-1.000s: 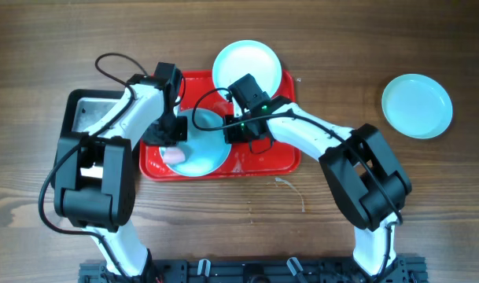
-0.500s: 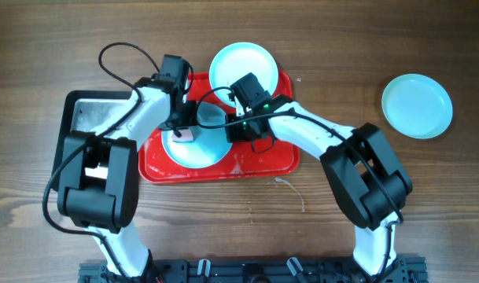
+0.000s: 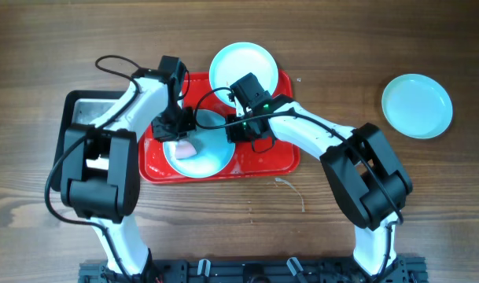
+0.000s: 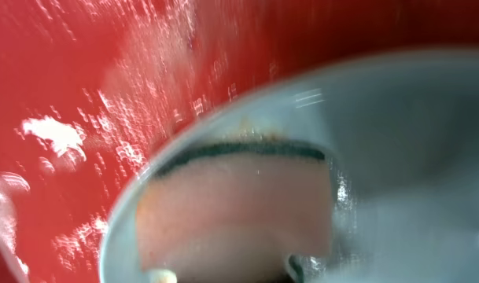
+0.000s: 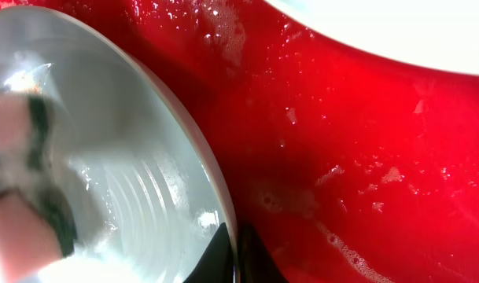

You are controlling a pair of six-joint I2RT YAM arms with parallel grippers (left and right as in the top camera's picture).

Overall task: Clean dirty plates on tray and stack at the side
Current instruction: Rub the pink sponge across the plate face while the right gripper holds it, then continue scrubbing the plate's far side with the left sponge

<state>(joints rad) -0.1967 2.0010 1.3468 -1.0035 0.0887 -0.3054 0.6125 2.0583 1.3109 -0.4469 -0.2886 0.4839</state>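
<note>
Change: sponge [image 3: 186, 147] slid nearer across the plate [image 3: 213, 156]; probably scrubbing continues.
Left tool [image 3: 182, 140]: pinches sponge.
Right tool [image 5: 230, 255]: pinches plate rim.

Both arms are converging over the red tray [image 3: 278, 163] and blocking its middle. The left tool [image 3: 180, 139] is pressing a sponge [image 3: 186, 148] into the middle plate [image 3: 211, 157]; the right tool [image 3: 230, 135] is pinching that plate's rim. The rear plate [image 3: 243, 63] is overhanging the tray's far edge. The silver tray [image 3: 82, 106] is sitting under the left arm. The bench [image 3: 341, 47] is lying open toward the lone plate [image 3: 416, 106].
</note>
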